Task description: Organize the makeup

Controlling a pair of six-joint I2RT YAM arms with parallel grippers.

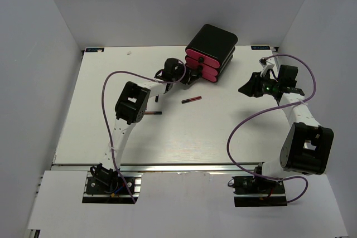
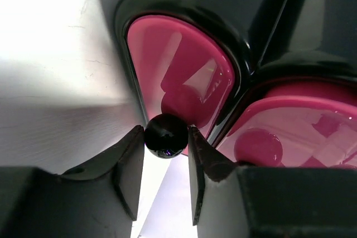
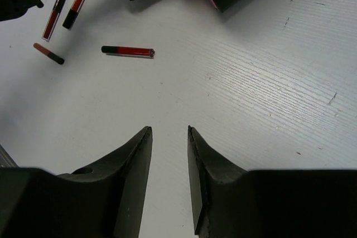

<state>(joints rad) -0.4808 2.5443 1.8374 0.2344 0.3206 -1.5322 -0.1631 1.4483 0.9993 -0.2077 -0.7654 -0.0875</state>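
A black box (image 1: 212,40) with pink drawers stands at the back of the table. My left gripper (image 1: 191,76) is at the box's front. In the left wrist view it (image 2: 165,132) is shut on the black round knob (image 2: 165,139) of a pink drawer (image 2: 178,65). A dark-and-red makeup stick (image 1: 191,100) lies in front of the box and also shows in the right wrist view (image 3: 127,51). More sticks (image 3: 48,53) (image 3: 54,10) lie near the left arm, one by its elbow (image 1: 152,113). My right gripper (image 1: 244,88) (image 3: 169,129) is open and empty above bare table. No tube or palettes are in view.
A neighbouring pink drawer (image 2: 301,121) has a black knob (image 2: 257,146). The white table (image 1: 223,132) is ringed by grey walls. Purple cables loop off both arms, one (image 1: 237,132) over the table's right half.
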